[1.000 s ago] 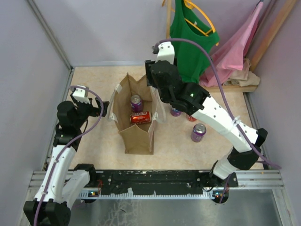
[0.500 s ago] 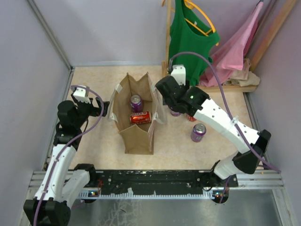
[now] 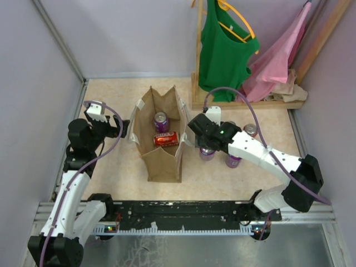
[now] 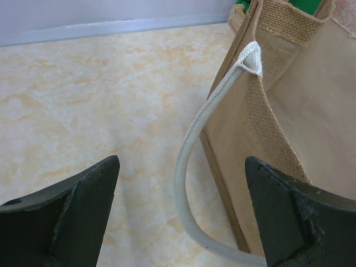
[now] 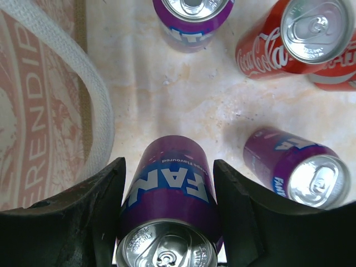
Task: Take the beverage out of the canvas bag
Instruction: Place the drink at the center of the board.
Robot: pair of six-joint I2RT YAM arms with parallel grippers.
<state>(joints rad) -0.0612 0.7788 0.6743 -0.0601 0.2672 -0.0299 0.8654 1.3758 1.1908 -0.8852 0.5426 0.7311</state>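
The tan canvas bag (image 3: pixel 161 161) stands open mid-table with pale strap handles (image 4: pixel 192 161). Inside it are an upright purple can (image 3: pixel 161 121) and a red can (image 3: pixel 166 138) lying on its side. My right gripper (image 3: pixel 206 146) is low, just right of the bag, shut on a purple Fanta can (image 5: pixel 172 206) that is tilted and still above the table; both fingers (image 5: pixel 105 206) press its sides. The bag's printed side (image 5: pixel 33 111) is at its right. My left gripper (image 4: pixel 182 167) is open and empty, straddling the bag's left handle without touching it; it also shows in the top view (image 3: pixel 117 129).
Loose cans stand right of the bag: a purple one (image 5: pixel 192 16), a red Coca-Cola (image 5: pixel 289 36), another red (image 5: pixel 339 75) and a purple one (image 5: pixel 300 167). A wooden rack base (image 3: pixel 250 103) with a green shirt (image 3: pixel 225 50) and pink cloth (image 3: pixel 278 55) is at the back right.
My right arm has swung from above the bag's far right corner down and forward toward the table right of the bag, carrying the purple can. The left arm has not moved.
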